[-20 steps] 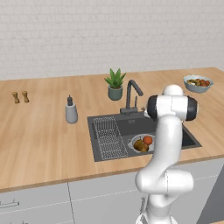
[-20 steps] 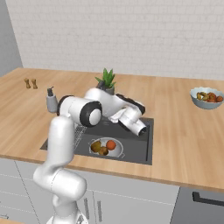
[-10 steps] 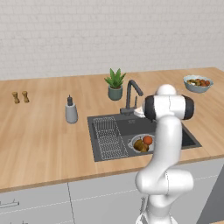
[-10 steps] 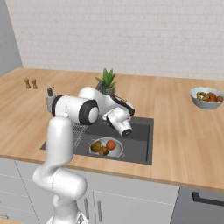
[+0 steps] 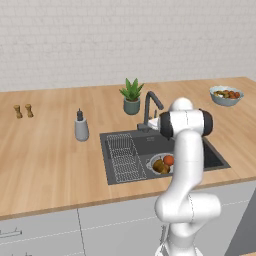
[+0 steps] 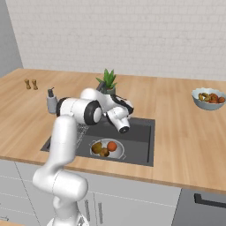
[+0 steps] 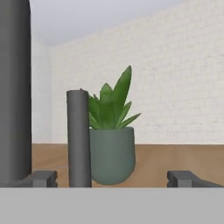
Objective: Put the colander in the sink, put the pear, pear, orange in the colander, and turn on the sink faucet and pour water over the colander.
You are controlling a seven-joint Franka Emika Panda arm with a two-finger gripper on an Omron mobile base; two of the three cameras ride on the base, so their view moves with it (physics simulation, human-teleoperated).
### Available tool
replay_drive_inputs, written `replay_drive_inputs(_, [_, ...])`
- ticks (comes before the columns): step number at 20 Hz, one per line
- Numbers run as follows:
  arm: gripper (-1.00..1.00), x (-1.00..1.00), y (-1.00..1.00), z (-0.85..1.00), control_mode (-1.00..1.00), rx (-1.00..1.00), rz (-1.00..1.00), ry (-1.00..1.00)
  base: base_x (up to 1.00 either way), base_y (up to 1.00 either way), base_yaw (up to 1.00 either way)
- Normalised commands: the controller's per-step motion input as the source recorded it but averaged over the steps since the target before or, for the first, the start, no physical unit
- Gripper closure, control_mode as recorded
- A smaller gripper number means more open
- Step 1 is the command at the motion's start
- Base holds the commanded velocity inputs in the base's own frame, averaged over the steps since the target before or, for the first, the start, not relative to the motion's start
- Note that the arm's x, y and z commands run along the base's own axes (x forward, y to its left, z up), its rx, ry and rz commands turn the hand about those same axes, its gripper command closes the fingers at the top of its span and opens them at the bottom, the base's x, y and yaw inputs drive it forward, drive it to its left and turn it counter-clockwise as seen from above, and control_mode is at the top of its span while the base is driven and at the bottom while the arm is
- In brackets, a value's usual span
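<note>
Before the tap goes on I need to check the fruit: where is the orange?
The orange lies in the colander inside the sink, beside the two pears, right of the wire rack.

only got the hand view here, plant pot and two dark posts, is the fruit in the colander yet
Observer: Yes. The colander sits in the sink with both pears and the orange inside.
Operator: water running
Observer: No stream falls from the sink faucet in either base view.
Operator: where's my gripper then
Observer: The gripper hangs over the back of the sink, close beside the faucet.
</note>
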Motion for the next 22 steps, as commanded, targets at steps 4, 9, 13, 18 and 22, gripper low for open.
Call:
replay_drive_inputs(4, [-1.0,0.28,-0.21,-0.22,-1.0,0.06,0.0,-0.03,0.0,0.0,0.0])
replay_drive_inputs(9, [-1.0,0.28,-0.07,-0.06,-1.0,0.05,0.0,-0.01,0.0,0.0,0.0])
replay_drive_inputs(13, [-1.0,0.29,-0.08,0.0,-1.0,0.06,0.0,0.0,0.0,0.0,0.0])
replay_drive_inputs(18, [-1.0,0.34,-0.3,0.0,-1.0,0.08,0.0,0.0,0.0,0.0,0.0])
replay_drive_inputs(22, [-1.0,0.37,-0.45,0.0,-1.0,0.1,0.0,0.0,0.0,0.0,0.0])
